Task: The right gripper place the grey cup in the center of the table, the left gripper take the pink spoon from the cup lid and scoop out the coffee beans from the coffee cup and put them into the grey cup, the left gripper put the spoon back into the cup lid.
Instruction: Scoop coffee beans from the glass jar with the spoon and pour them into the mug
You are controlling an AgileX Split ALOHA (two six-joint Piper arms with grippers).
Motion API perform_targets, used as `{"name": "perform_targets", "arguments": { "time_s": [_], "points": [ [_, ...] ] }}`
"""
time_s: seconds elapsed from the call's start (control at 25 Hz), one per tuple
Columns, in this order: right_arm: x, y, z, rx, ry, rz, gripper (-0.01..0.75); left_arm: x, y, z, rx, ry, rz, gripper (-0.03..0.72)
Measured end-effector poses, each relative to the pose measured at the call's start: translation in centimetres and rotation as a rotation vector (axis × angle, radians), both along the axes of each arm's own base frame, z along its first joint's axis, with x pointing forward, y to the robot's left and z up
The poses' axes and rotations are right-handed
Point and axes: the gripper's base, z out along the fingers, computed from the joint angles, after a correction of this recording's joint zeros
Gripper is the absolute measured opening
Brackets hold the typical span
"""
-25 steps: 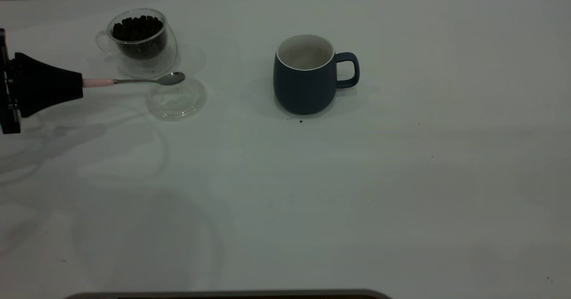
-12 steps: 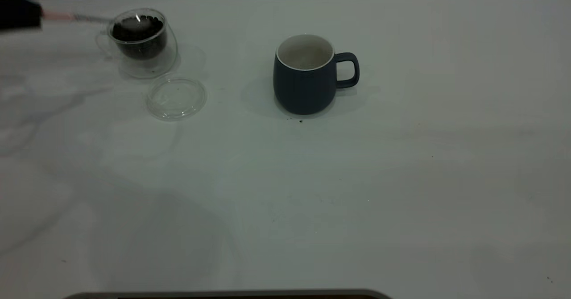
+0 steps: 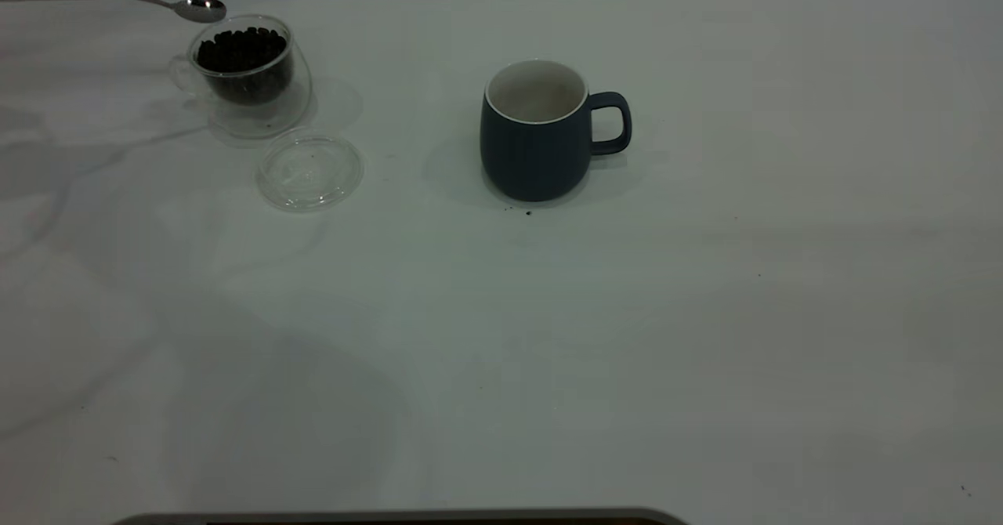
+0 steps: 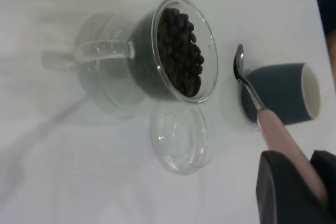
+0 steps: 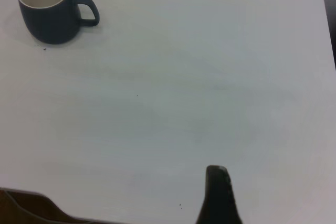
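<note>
The grey cup (image 3: 537,129) stands upright and empty near the table's middle, handle to the right. It also shows in the left wrist view (image 4: 283,98) and the right wrist view (image 5: 50,9). The glass coffee cup (image 3: 244,66) full of coffee beans (image 4: 178,51) stands at the far left. The clear cup lid (image 3: 310,171) lies empty in front of it. My left gripper (image 4: 304,174) is shut on the pink spoon (image 3: 200,9) and holds its empty bowl above the coffee cup's far-left rim. My right gripper (image 5: 218,195) is far from the grey cup, near the table's front right.
A few dark crumbs (image 3: 527,212) lie on the white table (image 3: 705,313) just in front of the grey cup. A dark edge (image 3: 392,517) runs along the table's near side.
My left gripper lifted the spoon off the cup lid and carried it back and up. The spoon bowl passed over the beans and now hovers at the coffee cup's far-left rim.
</note>
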Motion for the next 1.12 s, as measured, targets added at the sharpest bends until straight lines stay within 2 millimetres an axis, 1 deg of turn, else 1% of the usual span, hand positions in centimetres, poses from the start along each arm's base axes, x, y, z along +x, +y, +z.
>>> {"name": "perform_targets", "arguments": {
  "time_s": [0.12, 0.4, 0.52, 0.64, 0.76, 0.96, 1.12],
  "points": [
    [0.0, 0.0, 0.0, 0.000, 0.000, 0.000, 0.591, 0.1, -0.3, -0.1, 0.030, -0.053, -0.047, 0.125],
    [0.0, 0.0, 0.0, 0.000, 0.000, 0.000, 0.591, 0.9, -0.2, -0.5, 0.164, -0.191, -0.062, 0.125],
    [0.0, 0.0, 0.0, 0.000, 0.000, 0.000, 0.591, 1.5, -0.8, -0.7, 0.224, -0.258, -0.096, 0.125],
    [0.0, 0.0, 0.0, 0.000, 0.000, 0.000, 0.591, 2.1, -1.9, -0.8, 0.260, -0.314, -0.126, 0.125],
    [0.0, 0.0, 0.0, 0.000, 0.000, 0.000, 0.591, 2.5, -2.5, -1.2, 0.285, -0.336, -0.142, 0.125],
    [0.0, 0.0, 0.0, 0.000, 0.000, 0.000, 0.591, 2.7, -3.2, -2.9, 0.286, -0.324, -0.161, 0.125],
    [0.0, 0.0, 0.0, 0.000, 0.000, 0.000, 0.591, 2.8, -3.4, -3.1, 0.295, -0.322, -0.155, 0.125]
  ]
}}
